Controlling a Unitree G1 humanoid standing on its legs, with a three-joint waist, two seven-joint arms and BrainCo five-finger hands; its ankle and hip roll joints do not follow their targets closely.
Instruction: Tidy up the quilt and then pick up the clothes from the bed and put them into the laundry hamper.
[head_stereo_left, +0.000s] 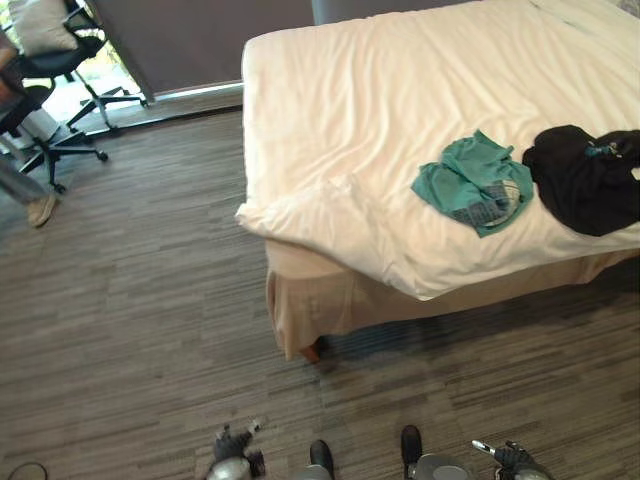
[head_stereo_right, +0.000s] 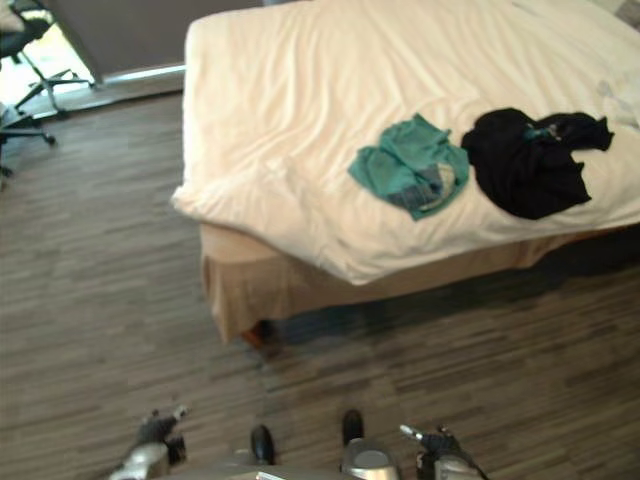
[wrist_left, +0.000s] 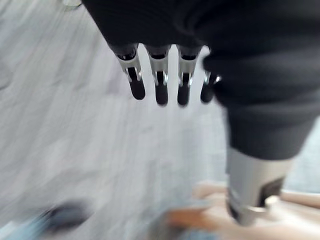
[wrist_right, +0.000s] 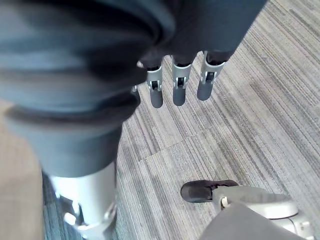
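While the cream quilt (head_stereo_left: 400, 120) lies spread over the bed, a green garment (head_stereo_left: 473, 183) and a black garment (head_stereo_left: 585, 178) rest on it near its edge, the black one cut off. Both hands, left (wrist_left: 160, 75) and right (wrist_right: 177, 82), hang relaxed, holding nothing, above the floor (head_stereo_left: 130, 300).

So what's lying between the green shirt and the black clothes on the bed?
Nothing: a narrow strip of bare quilt separates the green shirt from the black clothes, seen in both eye views.
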